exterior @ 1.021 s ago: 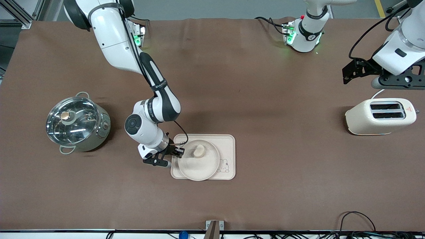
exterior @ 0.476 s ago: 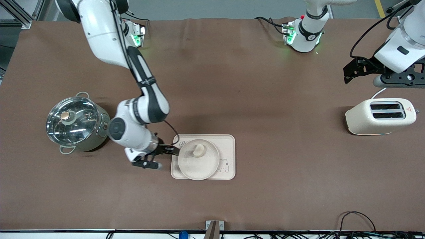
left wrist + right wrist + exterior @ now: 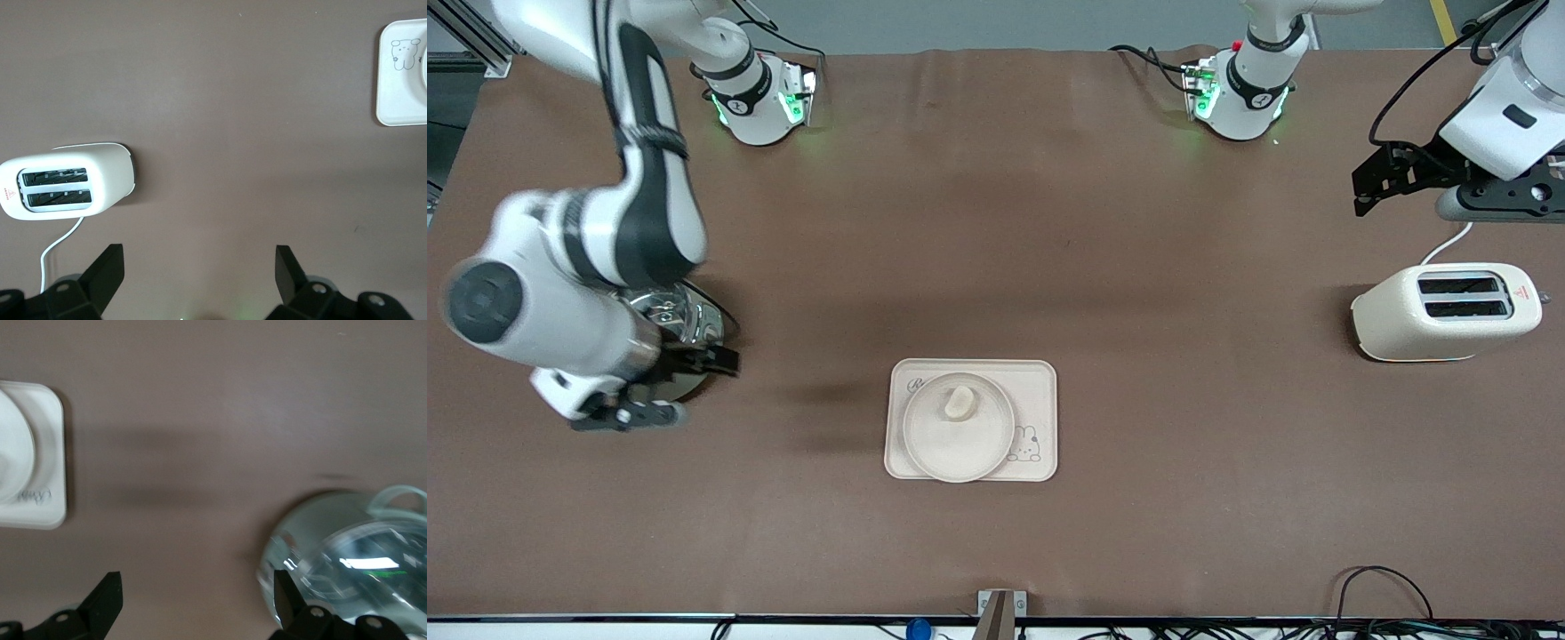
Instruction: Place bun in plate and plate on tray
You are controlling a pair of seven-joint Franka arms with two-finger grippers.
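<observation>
The bun (image 3: 960,402) lies in the round cream plate (image 3: 951,449). The plate rests on the rectangular tray (image 3: 1040,378), with its rabbit drawing beside the plate, in the middle of the table. My right gripper (image 3: 720,363) is open and empty over the edge of the steel pot (image 3: 687,318), well away from the tray. In the right wrist view its jaws (image 3: 198,593) stand wide, with the tray's corner (image 3: 52,453) and part of the plate (image 3: 13,453) off to one side. My left gripper (image 3: 1365,187) waits open and empty over the table at the left arm's end; its wrist view (image 3: 200,267) shows bare cloth between the fingers.
A glass-lidded steel pot (image 3: 347,560) stands at the right arm's end, partly hidden under the right arm. A cream toaster (image 3: 1445,311) with its cord sits at the left arm's end, also seen as the toaster (image 3: 67,187) in the left wrist view. Brown cloth covers the table.
The right gripper opened, let go of the plate's rim and swung away from the tray to over the pot. The plate with the bun stayed on the tray.
</observation>
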